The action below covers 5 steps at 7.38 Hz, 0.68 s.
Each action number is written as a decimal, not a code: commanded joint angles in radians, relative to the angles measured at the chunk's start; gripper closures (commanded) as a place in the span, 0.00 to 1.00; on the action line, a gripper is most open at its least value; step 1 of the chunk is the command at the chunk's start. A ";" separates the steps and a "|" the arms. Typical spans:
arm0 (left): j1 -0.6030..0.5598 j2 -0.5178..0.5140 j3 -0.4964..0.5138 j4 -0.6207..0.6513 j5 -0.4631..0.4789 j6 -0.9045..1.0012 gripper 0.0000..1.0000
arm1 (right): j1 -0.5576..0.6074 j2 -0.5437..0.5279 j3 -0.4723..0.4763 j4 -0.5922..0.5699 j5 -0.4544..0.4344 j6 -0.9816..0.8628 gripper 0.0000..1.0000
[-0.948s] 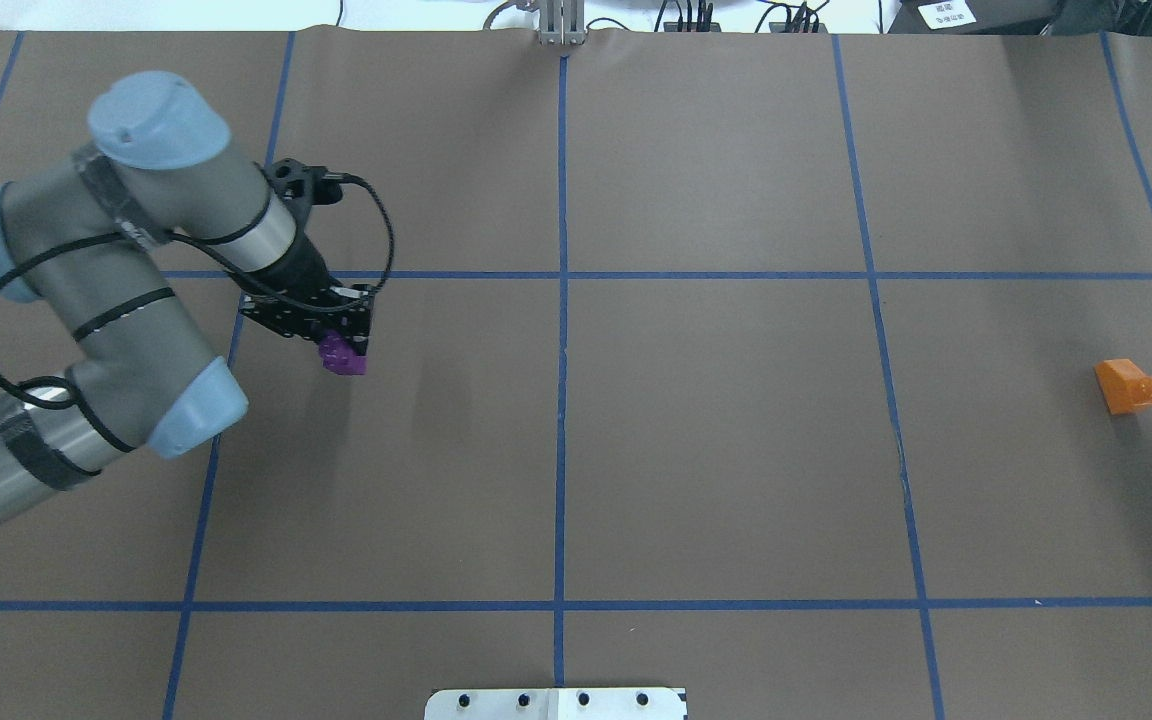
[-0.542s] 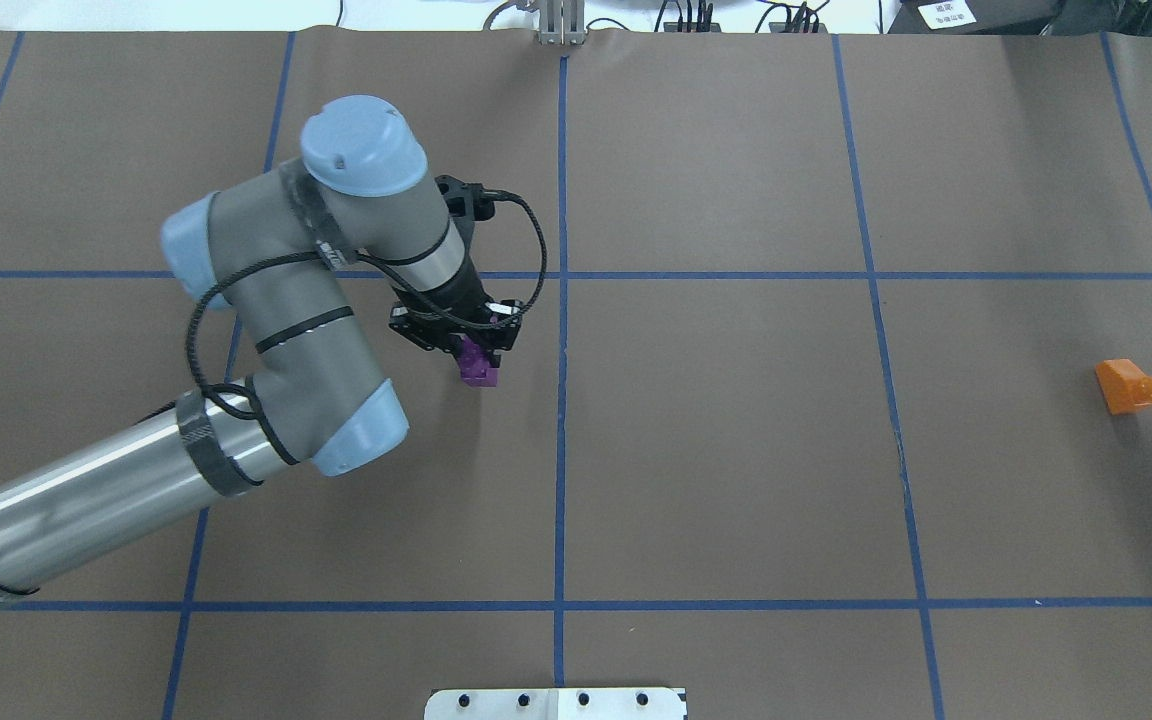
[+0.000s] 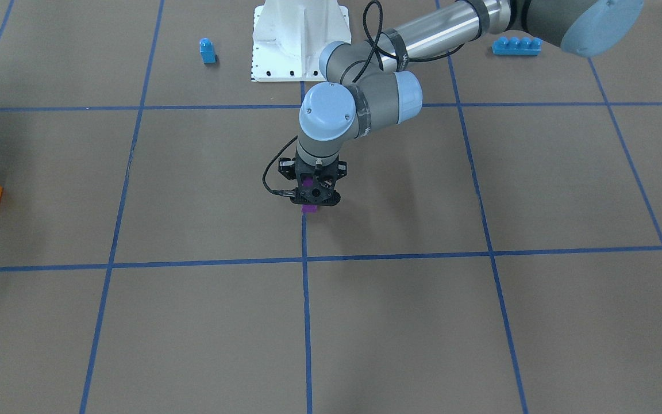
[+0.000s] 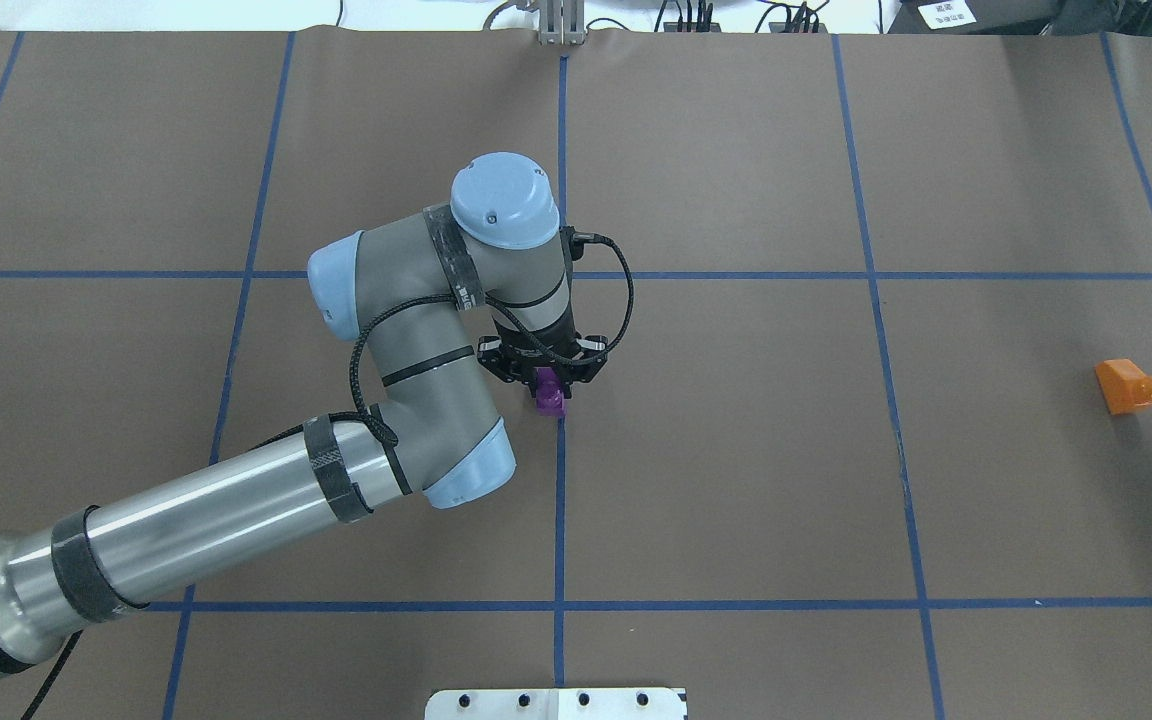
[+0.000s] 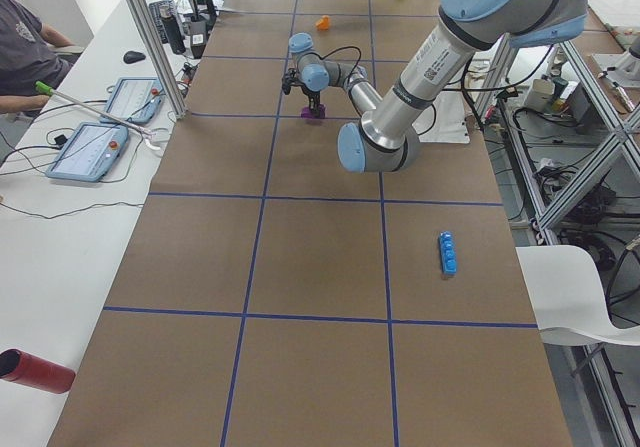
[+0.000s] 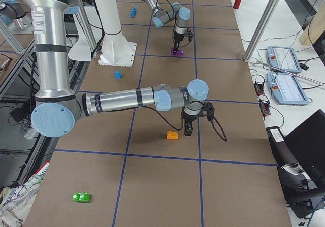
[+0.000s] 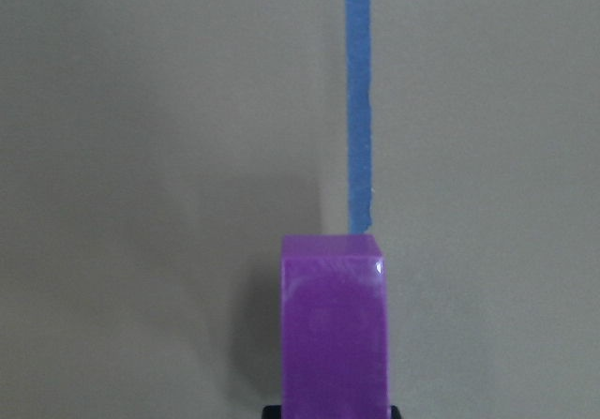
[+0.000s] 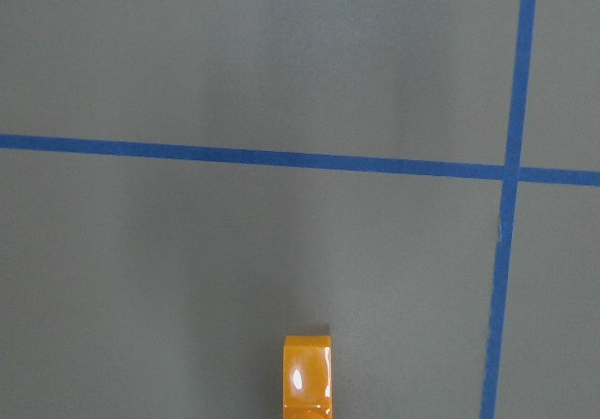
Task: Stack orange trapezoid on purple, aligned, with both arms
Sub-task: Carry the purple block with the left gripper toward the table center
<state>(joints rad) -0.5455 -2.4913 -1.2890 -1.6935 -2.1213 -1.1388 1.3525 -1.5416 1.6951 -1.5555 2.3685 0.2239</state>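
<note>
1. Left end effector: I read it as clenched on the purple block. It points straight down, with a finger on either side of the block. The left wrist camera shows the block clamped at its bottom edge, and below the clamp the block hangs free.

2. Purple block position: directly at the centre tape line of the desk, on the line's left edge as the overhead camera shows it. I cannot tell whether the block touches the desk or sits just above it.

3. Orange block: it lies on the desk, well apart from the centre tape line, far out on the robot's right side. Nothing touches it.

4. Right end effector: it hangs near the orange block, on the side away from the robot and apart from it. I cannot tell whether it is released or clenched. The right wrist camera shows the orange block at its bottom edge.
</note>
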 commanded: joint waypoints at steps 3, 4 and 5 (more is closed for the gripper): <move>0.015 -0.008 0.011 0.000 0.001 -0.027 0.47 | -0.007 -0.002 -0.003 0.000 -0.002 0.003 0.00; 0.016 -0.008 0.011 -0.002 0.003 -0.056 0.30 | -0.013 -0.002 -0.003 0.000 -0.002 0.005 0.00; 0.016 -0.008 0.008 -0.005 0.032 -0.059 0.00 | -0.024 -0.002 -0.003 0.000 -0.003 0.003 0.00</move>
<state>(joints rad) -0.5301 -2.4988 -1.2785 -1.6952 -2.1122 -1.1854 1.3389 -1.5432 1.6923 -1.5555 2.3666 0.2276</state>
